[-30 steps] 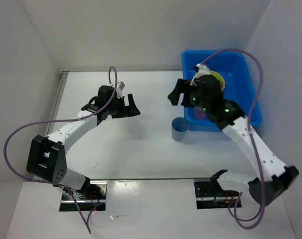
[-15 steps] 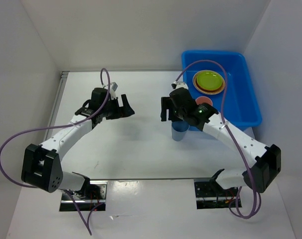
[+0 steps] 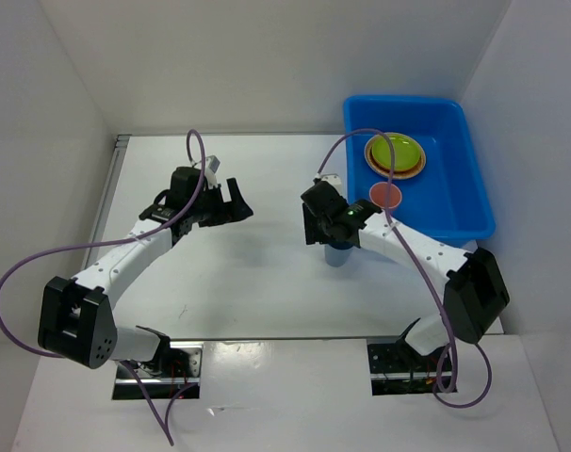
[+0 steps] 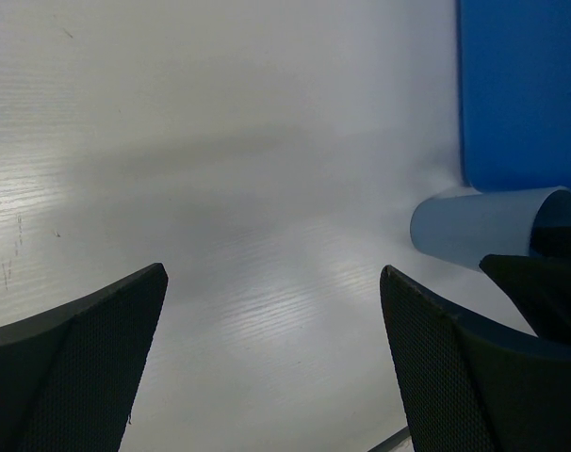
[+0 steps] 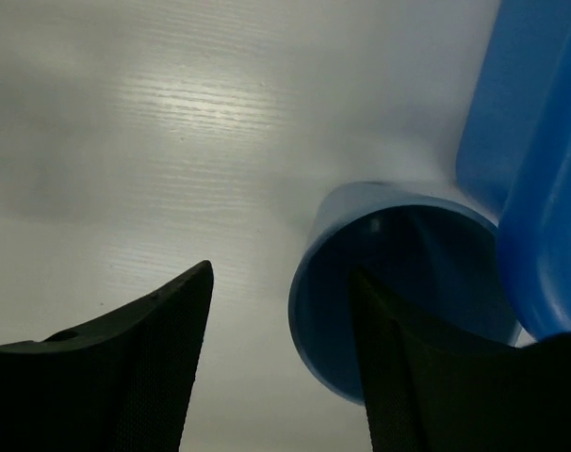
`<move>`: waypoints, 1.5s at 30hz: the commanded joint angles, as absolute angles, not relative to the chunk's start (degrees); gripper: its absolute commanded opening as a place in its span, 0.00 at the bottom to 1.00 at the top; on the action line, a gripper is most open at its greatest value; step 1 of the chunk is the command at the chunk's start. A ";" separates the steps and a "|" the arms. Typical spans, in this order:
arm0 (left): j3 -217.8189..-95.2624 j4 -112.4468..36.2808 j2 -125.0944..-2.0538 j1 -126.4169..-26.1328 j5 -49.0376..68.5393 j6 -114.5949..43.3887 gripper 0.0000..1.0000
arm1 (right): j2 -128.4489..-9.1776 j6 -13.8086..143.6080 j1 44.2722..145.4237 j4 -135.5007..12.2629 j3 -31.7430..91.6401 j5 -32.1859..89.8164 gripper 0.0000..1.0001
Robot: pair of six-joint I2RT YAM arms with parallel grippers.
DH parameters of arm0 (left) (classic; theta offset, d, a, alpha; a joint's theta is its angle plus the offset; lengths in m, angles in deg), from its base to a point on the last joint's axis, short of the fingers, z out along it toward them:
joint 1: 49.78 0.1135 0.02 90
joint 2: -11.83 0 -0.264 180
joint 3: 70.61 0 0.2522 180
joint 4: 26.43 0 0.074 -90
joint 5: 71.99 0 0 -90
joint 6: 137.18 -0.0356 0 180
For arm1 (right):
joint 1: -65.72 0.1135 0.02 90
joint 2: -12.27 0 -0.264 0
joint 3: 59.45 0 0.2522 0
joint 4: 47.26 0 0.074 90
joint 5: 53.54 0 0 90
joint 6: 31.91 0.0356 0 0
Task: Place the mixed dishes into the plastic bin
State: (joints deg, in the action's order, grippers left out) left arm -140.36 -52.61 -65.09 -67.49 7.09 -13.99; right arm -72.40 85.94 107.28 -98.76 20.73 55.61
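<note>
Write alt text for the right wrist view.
An upright blue cylindrical cup stands on the white table beside a wall of the bright blue plastic bin, seen from above. The right gripper hangs open over it, one black finger across the cup's mouth.

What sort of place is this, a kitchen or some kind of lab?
Probably a robot test bench, not a kitchen: a white table boxed in by plain white walls, two robot arms bolted at its edge, plus a blue cup beside a blue bin of plates.
</note>
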 commanded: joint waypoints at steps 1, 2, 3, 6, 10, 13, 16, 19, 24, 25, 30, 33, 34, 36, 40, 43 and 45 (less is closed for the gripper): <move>-139.92 -52.05 -63.14 -67.44 7.38 -14.05 1.00 | -74.91 86.91 107.91 -97.76 20.14 57.46 0.63; -139.92 -52.05 -63.14 -67.44 7.38 -14.05 1.00 | -75.44 86.91 107.91 -97.76 20.14 57.46 0.58; -139.92 -52.05 -63.14 -67.44 7.38 -14.05 1.00 | -75.45 86.91 107.91 -97.24 20.67 57.46 0.48; -139.92 -52.57 -63.14 -67.44 7.90 -14.05 1.00 | -77.81 86.91 107.91 -97.23 21.37 57.46 0.26; -139.92 -52.58 -62.61 -66.83 7.90 -14.05 1.00 | -78.35 86.91 107.91 -96.71 23.48 56.93 0.00; -139.92 -53.10 -62.08 -66.22 7.90 -14.05 1.00 | -77.48 86.91 108.44 -96.71 25.94 56.93 0.00; -139.92 -53.63 -61.03 -65.60 7.90 -14.05 1.00 | -74.66 86.91 108.44 -97.32 29.89 58.15 0.00; -139.92 -53.63 -58.75 -64.55 7.38 -14.05 1.00 | -71.59 86.30 108.44 -99.25 35.69 62.18 0.00; -139.39 -53.63 -56.38 -62.96 4.84 -14.05 1.00 | -65.71 85.51 105.99 -99.00 43.60 68.71 0.00; -139.39 -53.63 -56.37 -62.96 4.83 -14.05 1.00 | -64.73 85.51 104.84 -98.47 44.13 67.75 0.00; -138.86 -53.63 -55.84 -62.43 4.30 -14.05 1.00 | -60.69 84.89 95.55 -98.28 46.34 67.75 0.00; -138.86 -53.63 -56.37 -61.90 3.77 -14.05 1.00 | -61.55 84.89 88.43 -101.61 47.13 67.75 0.00; -138.86 -53.63 -56.37 -61.90 3.16 -14.05 1.00 | -62.52 84.89 86.83 -102.41 47.13 66.70 0.00; -138.86 -53.63 -56.99 -61.90 3.16 -14.05 1.00 | -63.40 84.37 84.89 -102.94 45.82 66.17 0.00; -138.86 -52.40 -58.74 -61.90 2.02 -14.05 1.00 | -65.42 84.36 82.60 -101.29 41.43 65.11 0.00; -138.86 -52.40 -59.27 -61.90 2.02 -14.05 1.00 | -67.53 83.84 82.07 -100.75 40.89 65.11 0.00; -138.86 -52.40 -59.27 -61.90 2.02 -14.05 1.00 | -68.32 83.84 82.07 -100.75 40.89 65.11 0.00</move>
State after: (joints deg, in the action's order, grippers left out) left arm -138.76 -54.27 -59.04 -62.22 3.16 -13.97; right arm -68.13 84.94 82.58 -101.62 40.66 64.66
